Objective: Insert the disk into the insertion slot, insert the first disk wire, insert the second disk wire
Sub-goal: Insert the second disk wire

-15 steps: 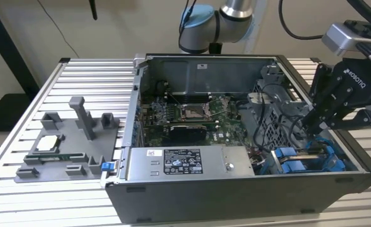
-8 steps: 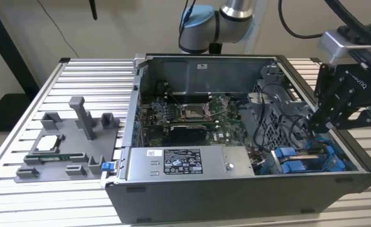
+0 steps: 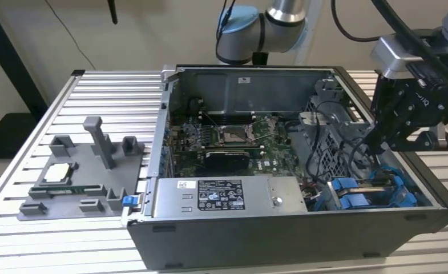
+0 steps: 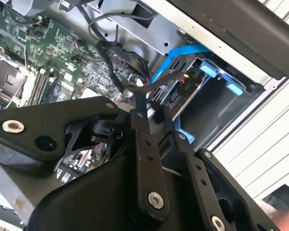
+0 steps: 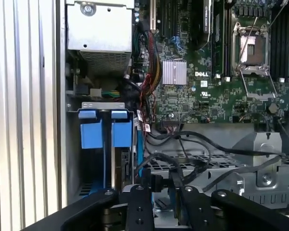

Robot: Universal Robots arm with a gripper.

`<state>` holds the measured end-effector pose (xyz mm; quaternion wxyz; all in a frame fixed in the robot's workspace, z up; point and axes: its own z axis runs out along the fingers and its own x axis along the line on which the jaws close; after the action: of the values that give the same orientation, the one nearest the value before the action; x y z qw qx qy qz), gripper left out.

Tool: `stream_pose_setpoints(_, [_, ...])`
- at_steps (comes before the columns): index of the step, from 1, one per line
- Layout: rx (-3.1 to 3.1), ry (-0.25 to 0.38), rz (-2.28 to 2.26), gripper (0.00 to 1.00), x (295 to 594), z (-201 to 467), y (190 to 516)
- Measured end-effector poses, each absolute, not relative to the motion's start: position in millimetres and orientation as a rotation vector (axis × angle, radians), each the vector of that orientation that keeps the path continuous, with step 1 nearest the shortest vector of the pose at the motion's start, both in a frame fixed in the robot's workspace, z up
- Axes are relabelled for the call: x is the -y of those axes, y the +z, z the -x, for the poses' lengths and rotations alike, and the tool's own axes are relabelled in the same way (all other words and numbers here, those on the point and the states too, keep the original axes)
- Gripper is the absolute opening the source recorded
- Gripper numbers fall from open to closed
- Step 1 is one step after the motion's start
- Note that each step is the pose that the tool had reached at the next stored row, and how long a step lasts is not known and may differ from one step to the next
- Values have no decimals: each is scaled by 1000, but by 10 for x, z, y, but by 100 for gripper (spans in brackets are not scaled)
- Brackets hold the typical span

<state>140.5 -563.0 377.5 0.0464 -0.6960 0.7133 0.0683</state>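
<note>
With the disk point(image 5: 121, 134) seemingly seated in the insertion slot point(image 5: 101, 104) at lower left of the first wrist view, a light, limp disk wire point(image 5: 155, 181) hangs near the gripper's open fingers

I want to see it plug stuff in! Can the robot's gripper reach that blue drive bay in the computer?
Probably yes. The computer case lies open on top, and the gripper hangs close above the blue-railed drive bay. Only loose cables run nearby and might get in the way.
</note>
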Motion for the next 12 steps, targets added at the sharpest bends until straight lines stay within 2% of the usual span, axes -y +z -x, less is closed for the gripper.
stream_pose_setpoints(7, [-2175, 219, 2114, 0, 5755, -1400, 3768])
stream_pose_setpoints(12, [-2199, 267, 2129, 0, 5891, -1399, 3753])
